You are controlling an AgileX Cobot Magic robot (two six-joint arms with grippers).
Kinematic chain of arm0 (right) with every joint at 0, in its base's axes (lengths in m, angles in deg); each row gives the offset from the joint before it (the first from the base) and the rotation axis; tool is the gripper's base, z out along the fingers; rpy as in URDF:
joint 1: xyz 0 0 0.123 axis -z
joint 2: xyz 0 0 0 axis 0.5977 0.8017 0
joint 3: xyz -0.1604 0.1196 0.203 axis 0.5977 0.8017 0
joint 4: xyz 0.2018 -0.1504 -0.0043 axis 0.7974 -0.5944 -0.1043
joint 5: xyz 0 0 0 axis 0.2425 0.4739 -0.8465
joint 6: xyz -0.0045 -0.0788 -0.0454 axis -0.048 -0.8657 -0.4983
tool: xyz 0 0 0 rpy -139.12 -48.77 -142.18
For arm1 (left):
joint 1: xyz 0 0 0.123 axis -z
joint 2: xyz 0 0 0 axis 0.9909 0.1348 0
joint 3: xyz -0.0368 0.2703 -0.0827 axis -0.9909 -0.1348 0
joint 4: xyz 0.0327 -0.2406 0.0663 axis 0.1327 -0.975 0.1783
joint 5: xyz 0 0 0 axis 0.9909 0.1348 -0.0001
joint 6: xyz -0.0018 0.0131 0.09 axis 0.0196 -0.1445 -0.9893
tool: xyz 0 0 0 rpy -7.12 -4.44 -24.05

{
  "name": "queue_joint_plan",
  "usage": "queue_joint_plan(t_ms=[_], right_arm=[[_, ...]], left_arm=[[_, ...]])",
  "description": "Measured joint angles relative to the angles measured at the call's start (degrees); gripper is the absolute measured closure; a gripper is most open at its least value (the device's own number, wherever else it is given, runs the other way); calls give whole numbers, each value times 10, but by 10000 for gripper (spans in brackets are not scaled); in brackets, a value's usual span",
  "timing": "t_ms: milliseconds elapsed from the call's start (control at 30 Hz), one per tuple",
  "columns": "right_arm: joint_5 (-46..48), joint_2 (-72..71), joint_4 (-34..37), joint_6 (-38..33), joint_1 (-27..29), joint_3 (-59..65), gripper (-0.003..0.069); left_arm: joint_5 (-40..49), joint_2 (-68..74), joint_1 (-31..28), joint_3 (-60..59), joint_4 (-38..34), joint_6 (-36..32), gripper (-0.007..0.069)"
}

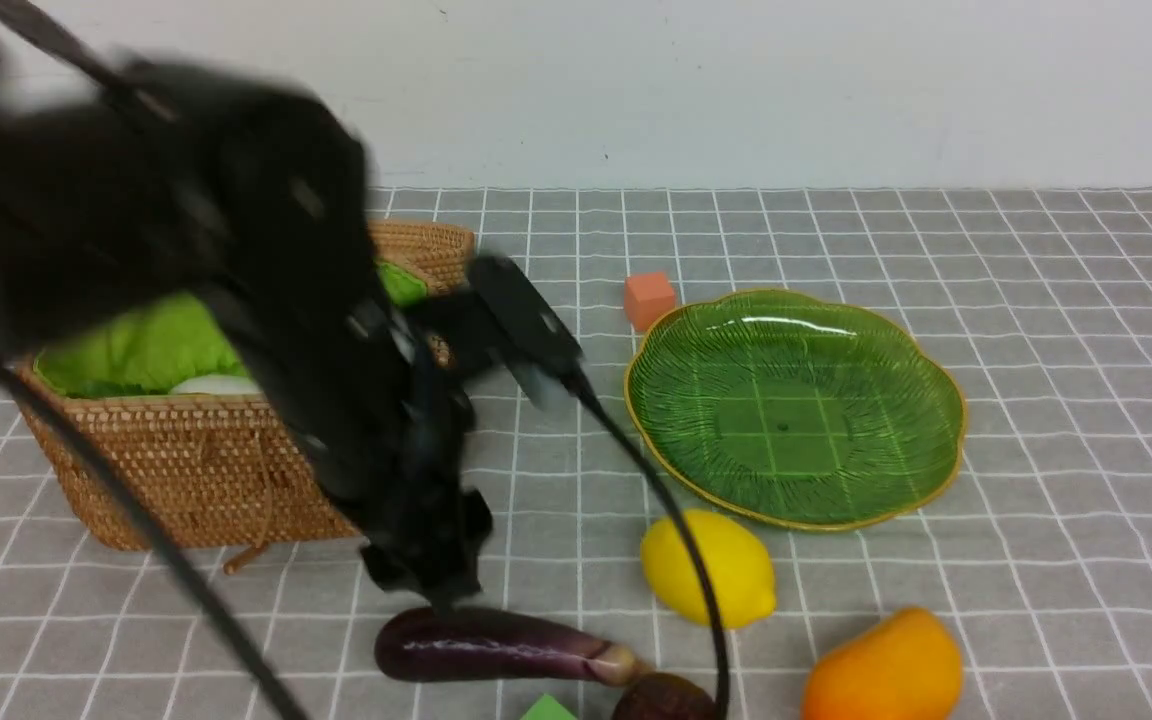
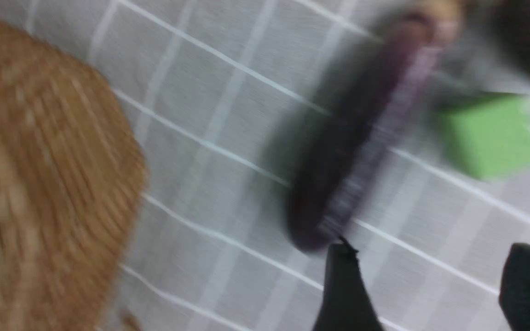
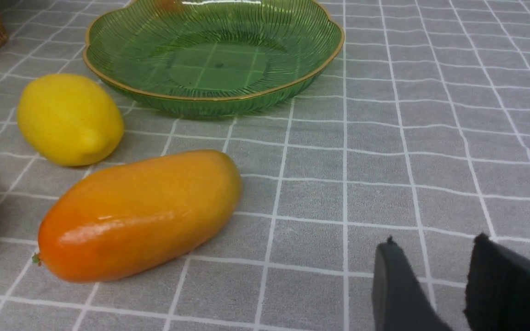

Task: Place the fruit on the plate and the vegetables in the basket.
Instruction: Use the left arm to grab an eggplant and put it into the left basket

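The purple eggplant [image 1: 496,645] lies on the cloth near the front edge, blurred in the left wrist view [image 2: 352,138]. My left gripper [image 1: 426,580] hangs just above its blunt end, open [image 2: 435,257], nothing between the fingers. A white oval vegetable [image 1: 211,385] rests in the wicker basket [image 1: 186,470]. The lemon [image 1: 706,565], mango [image 1: 881,670] and maroon fruit [image 1: 661,700] sit on the cloth in front of the green plate [image 1: 696,470], which holds nothing. My right gripper [image 3: 435,241] is open over bare cloth, beside the mango [image 3: 141,214] and lemon [image 3: 69,119].
A small orange cube [image 1: 648,298] stands behind the plate's left rim. A green block [image 1: 546,710] lies at the front edge next to the eggplant. The blurred left arm and its cable cross in front of the basket and the lemon.
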Motion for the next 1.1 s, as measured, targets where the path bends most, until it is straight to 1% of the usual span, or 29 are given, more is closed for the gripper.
queue_joint_plan(t_ms=[100, 233, 367, 500, 533, 567, 633, 800, 900, 933, 1033, 1067, 1100], right_arm=[[0, 0, 0, 0, 0, 0, 418], [0, 0, 0, 0, 0, 0, 418], [0, 0, 0, 0, 0, 0, 418], [0, 0, 0, 0, 0, 0, 418], [0, 0, 0, 0, 0, 0, 418], [0, 0, 0, 0, 0, 0, 418], [0, 0, 0, 0, 0, 0, 418], [0, 0, 0, 0, 0, 0, 418], [0, 0, 0, 0, 0, 0, 418], [0, 0, 0, 0, 0, 0, 418], [0, 0, 0, 0, 0, 0, 418], [0, 0, 0, 0, 0, 0, 418], [0, 0, 0, 0, 0, 0, 418]], left_arm=[[-32, 36, 9, -5, 30, -2, 127], [-47, 84, 10, -5, 38, -13, 81], [-51, 135, 10, -5, 40, -24, 69], [-54, 164, 10, -5, 40, -29, 106], [-54, 168, 10, -5, 40, -29, 125], [-52, 169, 10, -5, 40, -30, 169], [-46, 168, 10, -4, 41, -30, 220], [-19, 143, 10, 6, 57, -11, 219], [15, 81, 10, 36, 89, -1, 219], [17, 81, 10, 37, 89, -1, 219], [29, 21, 10, 57, 126, -5, 219], [26, 10, 10, 60, 138, -5, 219], [8, -21, 5, 63, 168, -1, 219]])
